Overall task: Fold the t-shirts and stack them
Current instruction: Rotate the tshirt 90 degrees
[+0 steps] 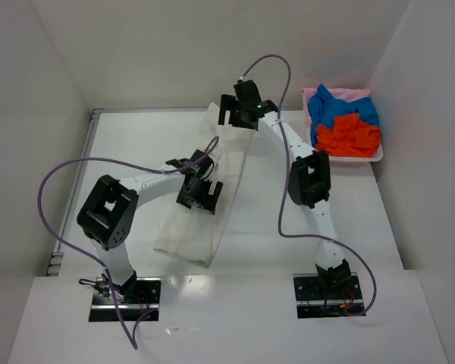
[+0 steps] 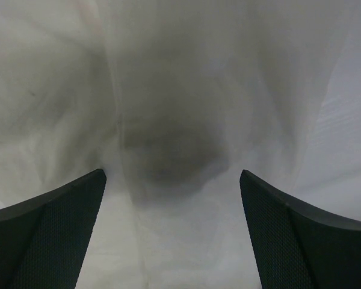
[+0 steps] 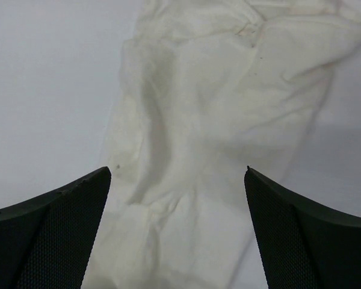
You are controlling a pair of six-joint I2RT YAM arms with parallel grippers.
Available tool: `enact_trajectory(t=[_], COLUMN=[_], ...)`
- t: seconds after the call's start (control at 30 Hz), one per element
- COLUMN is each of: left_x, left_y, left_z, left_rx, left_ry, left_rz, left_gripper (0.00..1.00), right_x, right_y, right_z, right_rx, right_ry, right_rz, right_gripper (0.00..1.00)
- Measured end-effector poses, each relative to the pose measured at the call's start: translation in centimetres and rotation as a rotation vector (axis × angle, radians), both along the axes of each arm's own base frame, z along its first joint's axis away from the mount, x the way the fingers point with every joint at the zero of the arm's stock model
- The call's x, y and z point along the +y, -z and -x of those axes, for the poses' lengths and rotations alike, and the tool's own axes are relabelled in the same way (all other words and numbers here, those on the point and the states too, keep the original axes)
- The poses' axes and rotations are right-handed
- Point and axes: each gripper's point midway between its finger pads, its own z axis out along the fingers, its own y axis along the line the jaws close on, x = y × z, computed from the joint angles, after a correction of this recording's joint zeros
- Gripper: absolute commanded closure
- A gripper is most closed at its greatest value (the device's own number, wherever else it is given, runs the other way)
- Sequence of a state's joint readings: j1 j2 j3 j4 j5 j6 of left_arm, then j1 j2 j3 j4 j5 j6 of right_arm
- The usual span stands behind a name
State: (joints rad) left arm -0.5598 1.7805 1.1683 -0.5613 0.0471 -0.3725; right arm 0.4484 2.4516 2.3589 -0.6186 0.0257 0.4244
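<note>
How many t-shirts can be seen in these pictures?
4. One off-white t-shirt lies stretched out in the middle of the table. A pink t-shirt, a blue t-shirt and an orange-red t-shirt are heaped in the white tray at far right. More may be hidden underneath.

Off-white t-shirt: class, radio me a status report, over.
Left gripper open, right gripper open, both above the off-white t-shirt. Shirt lying in a long strip. Other shirts heaped in the tray. Nothing in the way.
</note>
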Motion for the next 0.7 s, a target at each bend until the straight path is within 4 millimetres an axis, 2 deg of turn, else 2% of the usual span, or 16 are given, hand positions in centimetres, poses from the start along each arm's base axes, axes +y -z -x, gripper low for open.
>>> enact_trajectory(t=[0.1,0.17,0.23,0.27,0.37,0.57,0.7], left_x=[-0.1,-0.4,-0.6,-0.8,-1.7,-6.0,-8.9], left_y=[1.2,1.3,1.4,1.4,1.4,0.6,0.0], left_z=[0.4,0.5,0.7,0.8,1.1,2.0,2.4], left_rx=[0.030,0.032,0.032,0.033,0.037,0.088,0.124], left_ry=[0.012,0.021,0.035,0.042,0.071,0.133,0.142], left_rz=[-0.021,-0.026,-0.038,-0.041,-0.038,0.090,0.197], left_gripper=[0.00,0.00,0.00,0.00,0.00,0.00,0.00], right_x=[-1.4,-2.3,-3.1,-3.5,-4.8,-7.3,-9.6], right_y=[-5.4,-8.5,-10.6,-10.9,-9.7,-2.1,-0.8], right_z=[1.6,2.7,3.6,4.2,5.7,8.1,7.7], right_rx=[-0.069,-0.121,-0.165,-0.173,-0.156,-0.004,0.021], right_ry=[0.020,0.033,0.048,0.055,0.079,0.114,0.153], right_rz=[-0.007,-0.017,-0.026,-0.025,-0.016,0.033,0.039], right_gripper=[0.01,0.01,0.01,0.01,0.01,0.01,0.01])
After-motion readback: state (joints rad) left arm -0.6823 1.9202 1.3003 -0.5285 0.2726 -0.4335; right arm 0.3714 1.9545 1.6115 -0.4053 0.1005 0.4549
